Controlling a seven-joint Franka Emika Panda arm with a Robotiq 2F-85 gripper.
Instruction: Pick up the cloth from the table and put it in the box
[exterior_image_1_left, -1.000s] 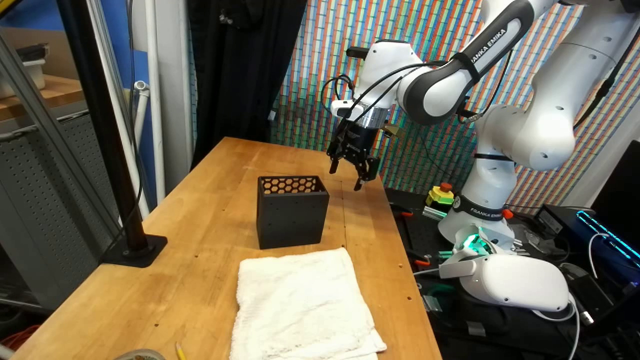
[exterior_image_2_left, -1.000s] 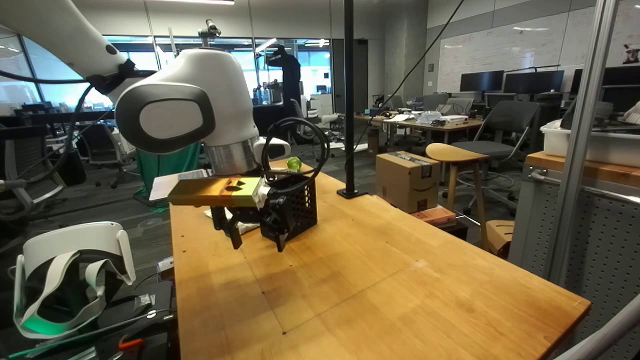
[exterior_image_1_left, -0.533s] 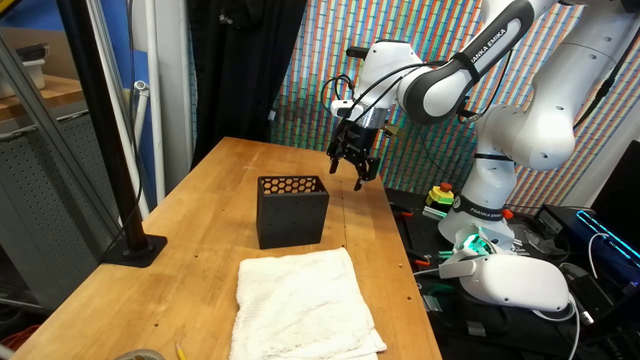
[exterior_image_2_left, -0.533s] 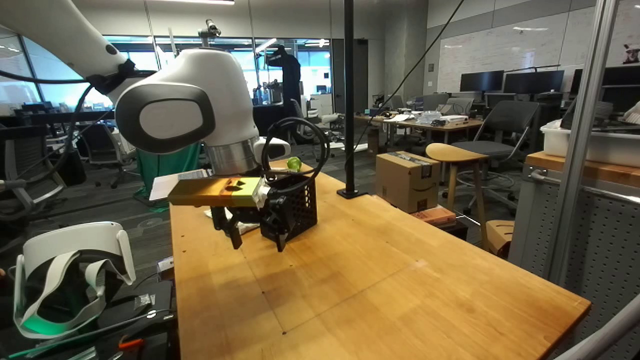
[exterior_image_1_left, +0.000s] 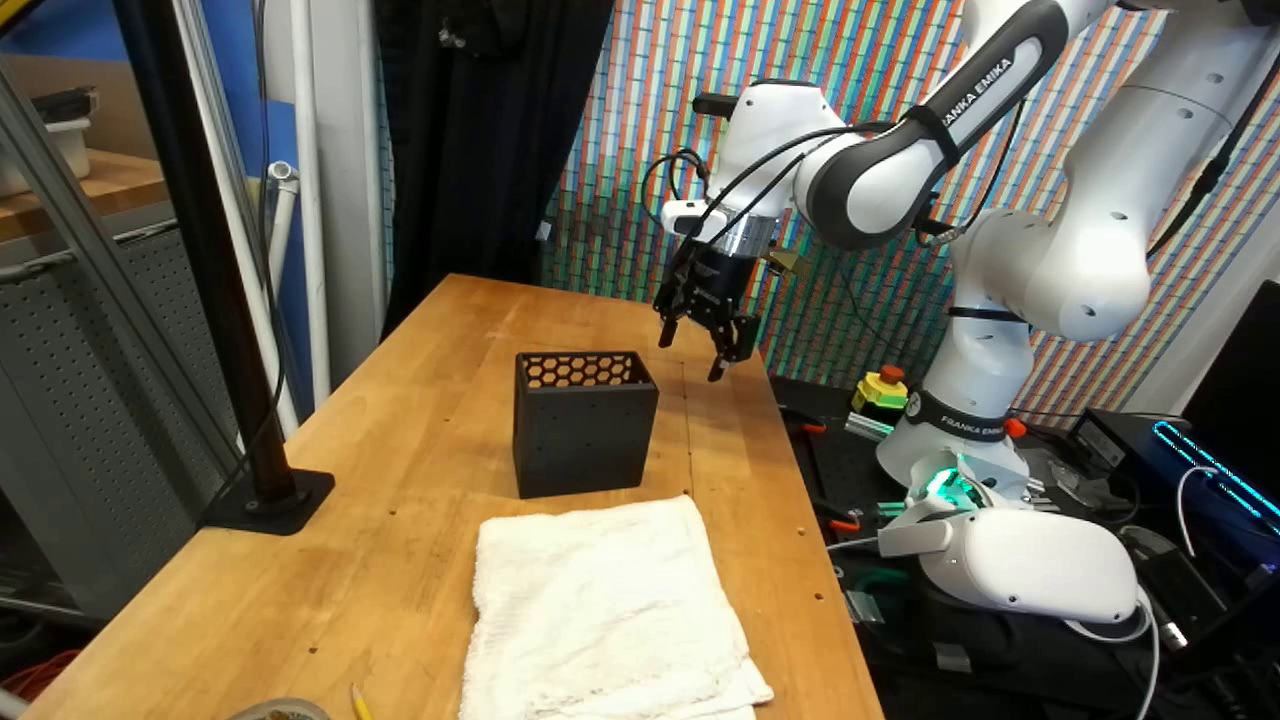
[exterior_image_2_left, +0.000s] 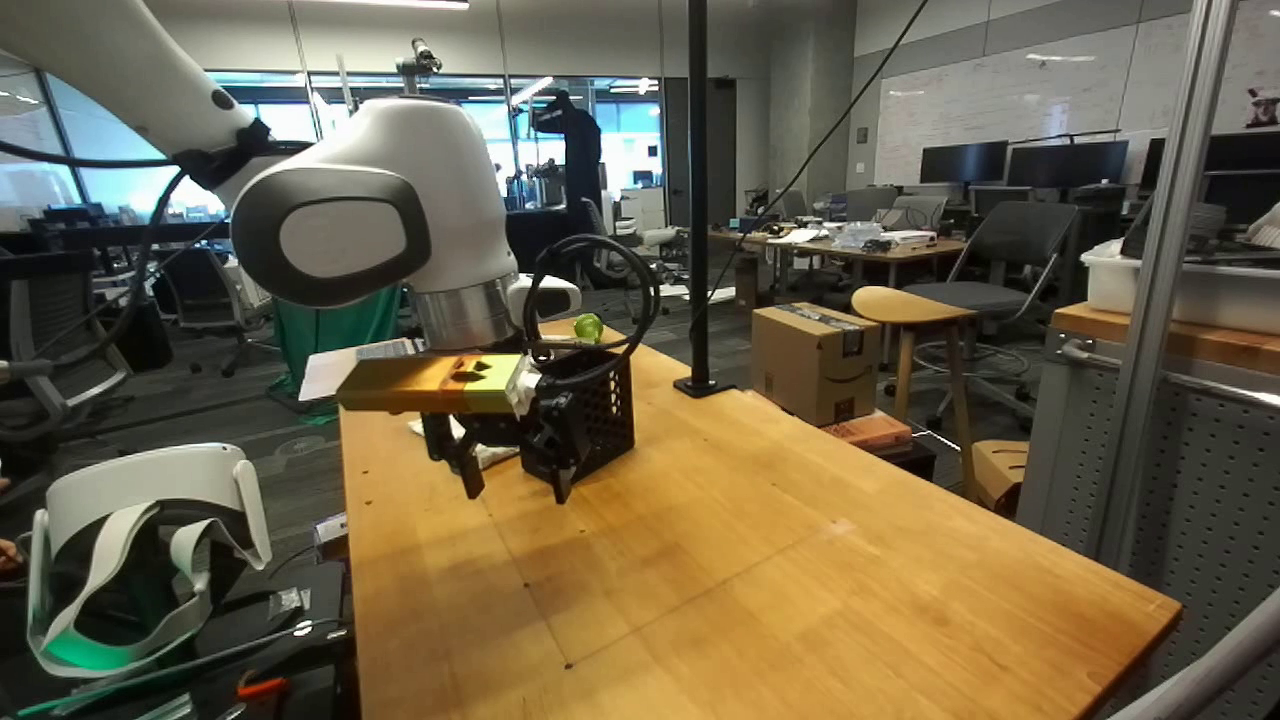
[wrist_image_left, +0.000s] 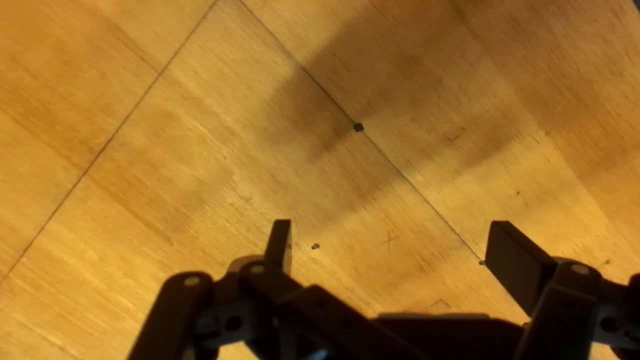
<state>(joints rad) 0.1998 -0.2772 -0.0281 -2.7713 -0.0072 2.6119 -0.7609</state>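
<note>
My fingers (wrist_image_left: 519, 265) stand apart, empty — I'd carry them high past the box (exterior_image_1_left: 583, 440) to the cloth (exterior_image_1_left: 605, 605) beyond, then pinch near its middle.

I am in a robotics lab, it seems, within an open office floor. Under my hand (exterior_image_1_left: 692, 356) lies a wooden table (exterior_image_1_left: 420, 430) with a black post (exterior_image_2_left: 698, 180) standing on it, and off to one side of my hand, past the table's edge, are my own arm's base (exterior_image_1_left: 940, 446), a red-topped yellow button (exterior_image_1_left: 880, 388) and a white headset (exterior_image_1_left: 1040, 565). Well away from my hand, in an exterior view, stand grey chairs (exterior_image_2_left: 1022, 245), monitors (exterior_image_2_left: 963, 163), a cluttered desk (exterior_image_2_left: 935, 248) and a whiteboard (exterior_image_2_left: 1000, 95) bearing faint marks.
</note>
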